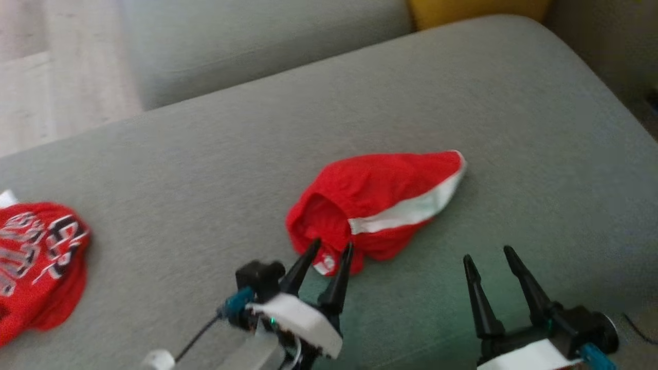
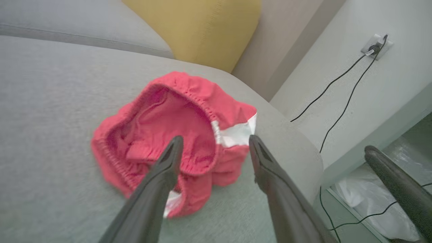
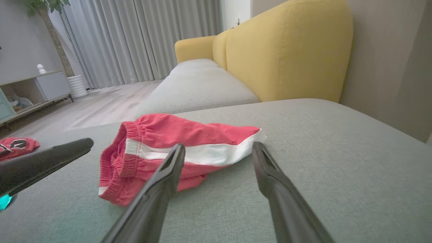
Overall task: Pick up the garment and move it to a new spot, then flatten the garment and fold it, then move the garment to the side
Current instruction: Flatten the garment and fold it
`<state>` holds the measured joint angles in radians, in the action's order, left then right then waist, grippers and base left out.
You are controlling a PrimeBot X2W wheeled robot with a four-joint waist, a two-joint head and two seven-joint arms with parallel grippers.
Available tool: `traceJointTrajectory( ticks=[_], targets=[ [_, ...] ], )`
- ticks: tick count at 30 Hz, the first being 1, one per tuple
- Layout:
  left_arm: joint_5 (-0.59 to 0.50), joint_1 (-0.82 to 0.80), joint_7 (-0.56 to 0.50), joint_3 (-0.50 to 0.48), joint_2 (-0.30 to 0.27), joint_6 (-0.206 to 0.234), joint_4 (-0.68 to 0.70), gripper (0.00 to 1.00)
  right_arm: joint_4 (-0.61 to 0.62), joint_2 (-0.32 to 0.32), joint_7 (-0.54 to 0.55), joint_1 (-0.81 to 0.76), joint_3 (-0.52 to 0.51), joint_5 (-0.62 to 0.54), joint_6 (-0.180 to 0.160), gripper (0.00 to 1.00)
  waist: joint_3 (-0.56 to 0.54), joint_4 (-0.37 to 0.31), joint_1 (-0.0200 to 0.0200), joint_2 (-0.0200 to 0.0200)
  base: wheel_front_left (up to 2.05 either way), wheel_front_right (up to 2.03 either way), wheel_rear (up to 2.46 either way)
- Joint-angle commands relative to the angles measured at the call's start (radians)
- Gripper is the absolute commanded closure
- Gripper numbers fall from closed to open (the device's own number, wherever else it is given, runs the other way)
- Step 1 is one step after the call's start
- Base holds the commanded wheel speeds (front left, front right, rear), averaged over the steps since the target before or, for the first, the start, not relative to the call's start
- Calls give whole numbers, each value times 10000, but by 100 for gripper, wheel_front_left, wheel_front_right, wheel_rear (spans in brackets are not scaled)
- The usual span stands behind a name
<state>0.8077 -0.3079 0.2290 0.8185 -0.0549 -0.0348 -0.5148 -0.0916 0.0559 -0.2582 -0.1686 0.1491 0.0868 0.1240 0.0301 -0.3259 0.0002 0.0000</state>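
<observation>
Jaws wide apart on the left gripper, nothing pinched, its tips poised over the near, bunched end of the garment. Whether they touch the cloth, can't tell! From the left wrist view the elastic waistband gapes open right under those two dark prongs. Over to the right gripper: spread just as wide, empty, above bare cushion near the garment's right side. The garment itself, red with a white stripe, lies crumpled mid-cushion. Well apart at the left edge sits a second red cloth with lettering. Yellow backrest behind.
</observation>
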Motion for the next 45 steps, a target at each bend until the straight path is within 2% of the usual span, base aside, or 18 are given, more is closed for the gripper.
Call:
traceJointTrajectory(
  ticks=[1,5,9,10,12,13,14,20,26,34,37,41,45],
  targets=[
    [129,-485,87,-148,47,2,178,0,338,174,-36,512,236,-29,67,0,359,-584,-2,0,0,0,0],
    [848,-1148,146,344,47,42,-328,0,329,147,-36,620,310,7,67,0,546,-1057,-2,0,0,0,0],
    [1116,-1544,256,610,47,172,-842,0,306,123,-36,634,411,15,67,0,574,-1329,-2,0,0,0,0],
    [1192,-1595,276,645,47,168,-909,9,299,118,-36,642,415,19,67,0,582,-1372,-2,0,0,0,0],
    [1270,-1731,305,653,47,164,-983,61,307,104,-36,653,395,32,67,0,580,-1423,-2,0,0,0,0],
    [1279,-1796,314,637,47,178,-1011,77,312,97,-36,658,390,36,67,0,577,-1437,-2,0,0,0,0],
    [1234,-1877,318,517,47,204,-956,100,314,91,-36,666,376,41,67,0,574,-1435,-2,0,0,0,0],
    [639,-1913,324,-96,47,13,-289,100,334,47,-36,627,238,54,67,0,394,-1137,-2,0,0,0,0],
    [-313,-1022,325,-1127,-37,-113,1183,100,394,25,-36,409,-120,81,67,0,107,-178,-2,0,0,0,0],
    [-950,767,326,-2236,-1396,186,2707,100,243,6,-36,215,-364,233,67,0,159,1852,-2,0,0,0,0],
    [-966,1003,326,-2415,-1672,272,2824,100,67,14,-36,268,-269,394,67,0,223,2294,-2,0,0,0,0],
    [-943,1209,326,-2640,-1937,326,2879,100,-362,65,-36,509,-104,999,67,0,359,3026,-2,0,0,0,0],
    [-962,1173,326,-2692,-1983,306,2745,100,-1283,368,-36,1062,457,2845,67,0,548,3533,-2,0,0,0,0]
  ],
)
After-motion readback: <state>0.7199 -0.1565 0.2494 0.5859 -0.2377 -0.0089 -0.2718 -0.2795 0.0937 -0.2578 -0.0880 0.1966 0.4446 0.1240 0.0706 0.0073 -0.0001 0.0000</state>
